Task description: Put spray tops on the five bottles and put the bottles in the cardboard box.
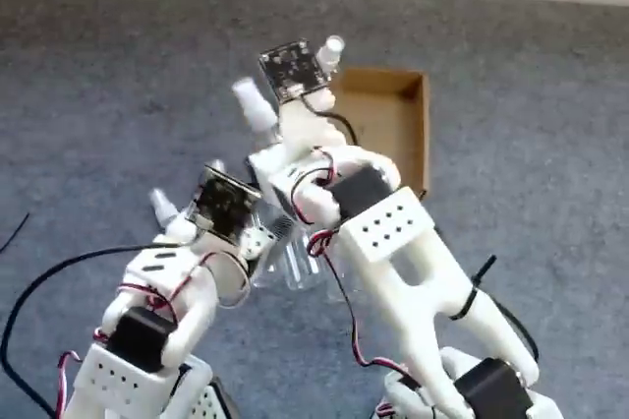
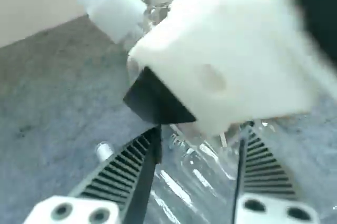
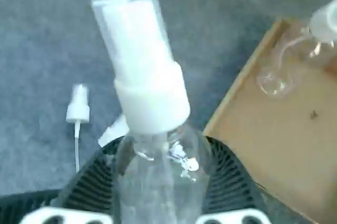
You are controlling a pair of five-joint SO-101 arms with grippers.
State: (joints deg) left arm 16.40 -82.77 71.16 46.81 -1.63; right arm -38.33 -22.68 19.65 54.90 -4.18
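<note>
- The right claw is clamped round the shoulder of a clear bottle, which stands up out of it. A white spray top sits on the neck and looks fully seated.
- Just beside this claw on one side is the cardboard box, with a boxed bottle lying in it, top on.
- On the claw's other side a loose spray top lies on the grey worktop.
- The left claw sits behind and below the right one, with more bottles lying on the worktop below it. It grips no bottle.
- As I judge it, the capping of the held bottle is done and the boxing is the step in hand.
- The next move calls for carrying the bottle over the box wall and lowering it clear of the boxed bottle. Only then should the claw let go.
</note>
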